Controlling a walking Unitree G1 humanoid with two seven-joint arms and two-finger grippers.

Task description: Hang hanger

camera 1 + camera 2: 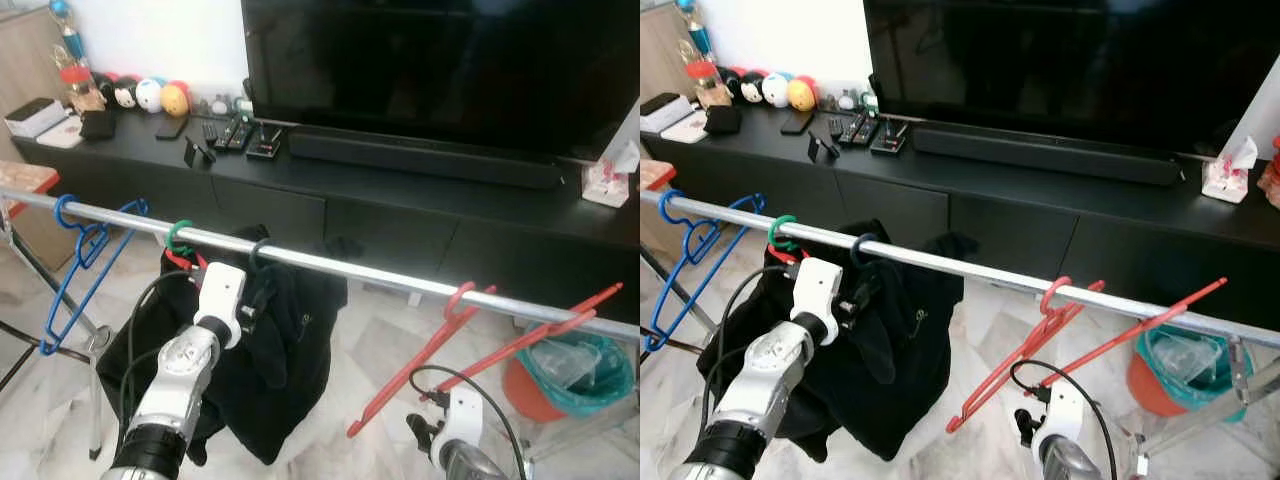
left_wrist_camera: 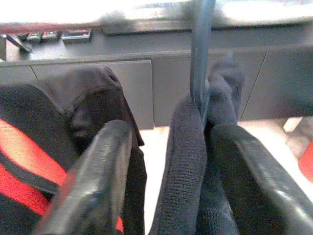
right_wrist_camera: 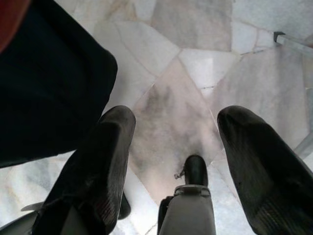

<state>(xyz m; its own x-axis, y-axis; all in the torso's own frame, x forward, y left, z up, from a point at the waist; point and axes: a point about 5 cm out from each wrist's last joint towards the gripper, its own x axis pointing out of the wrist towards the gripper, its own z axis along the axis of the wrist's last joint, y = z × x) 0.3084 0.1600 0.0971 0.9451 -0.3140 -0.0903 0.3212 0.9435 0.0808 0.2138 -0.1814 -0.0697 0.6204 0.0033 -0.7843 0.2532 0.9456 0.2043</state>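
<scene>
A silver rail (image 1: 400, 280) runs across in front of me. On it hang a blue hanger (image 1: 80, 270), a green-hooked hanger (image 1: 178, 236) with a red and black garment, a dark hanger (image 1: 258, 252) carrying a black garment (image 1: 290, 360), and two red hangers (image 1: 470, 340). My left gripper (image 1: 252, 303) is raised just under the dark hook. In the left wrist view its fingers (image 2: 93, 176) stand apart, open, with a fold of the black garment and the hanger's neck (image 2: 200, 54) between them. My right gripper (image 3: 176, 127) hangs low over the floor, open and holding nothing.
Behind the rail stands a long black TV cabinet (image 1: 420, 200) with a large TV (image 1: 440, 60), remotes (image 1: 230, 132) and toys. A tissue box (image 1: 605, 185) sits at its right end. An orange bin with a teal bag (image 1: 575, 375) stands on the marble floor at the right.
</scene>
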